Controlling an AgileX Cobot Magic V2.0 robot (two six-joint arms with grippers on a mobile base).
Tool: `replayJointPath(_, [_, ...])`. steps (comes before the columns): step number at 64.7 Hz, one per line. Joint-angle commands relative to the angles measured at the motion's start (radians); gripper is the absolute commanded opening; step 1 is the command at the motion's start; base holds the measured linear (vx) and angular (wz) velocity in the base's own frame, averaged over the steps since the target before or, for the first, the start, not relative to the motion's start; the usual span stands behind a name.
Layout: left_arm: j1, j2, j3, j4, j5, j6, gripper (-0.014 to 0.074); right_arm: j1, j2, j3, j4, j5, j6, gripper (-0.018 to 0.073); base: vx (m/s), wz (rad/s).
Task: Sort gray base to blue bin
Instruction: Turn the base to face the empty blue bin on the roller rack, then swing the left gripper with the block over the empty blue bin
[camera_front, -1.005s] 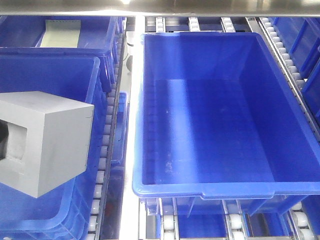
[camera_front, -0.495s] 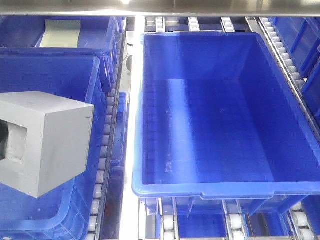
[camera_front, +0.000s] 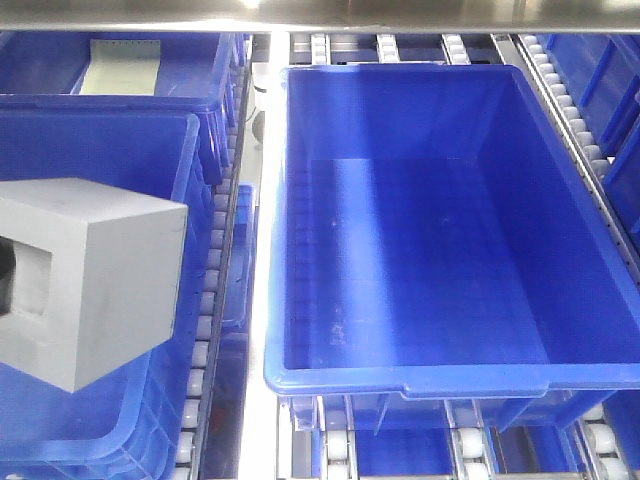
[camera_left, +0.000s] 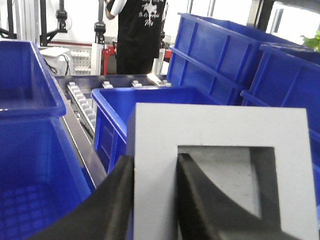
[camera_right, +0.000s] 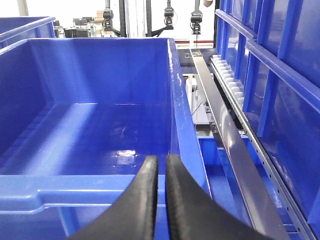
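Holding the light gray matte box-shaped base (camera_front: 90, 285) by its recess wall in my left gripper (camera_left: 154, 159) above a neighbouring blue tote (camera_front: 192, 150), I should clear the rim of the large bright blue plastic bin (camera_front: 420, 381) before releasing low; right gripper (camera_right: 161, 162) nearly closed, empty.

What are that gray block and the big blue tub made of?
The gray base looks like matte plastic or dense foam: dull flat faces, no shine. The blue bin looks like glossy molded plastic: smooth walls catching light streaks, thick rolled rim.
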Motion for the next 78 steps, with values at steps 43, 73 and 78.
replayJointPath(43, [-0.316,0.804,-0.334,-0.003,-0.555,-0.015,0.0004,-0.004,-0.008,0.001,-0.004,-0.076,-0.007,-0.0004,0.0,0.0])
replayJointPath(73, [-0.316,1.274,-0.706,-0.004,-0.312,-0.015,0.0017,-0.004,-0.008,0.001,-0.004,-0.076,-0.007,-0.0004,0.0,0.0])
replayJointPath(78, [-0.316,1.293,-0.706,-0.004,-0.29,-0.015,0.0022,-0.004,-0.008,0.001,-0.004,-0.076,-0.007,-0.0004,0.0,0.0])
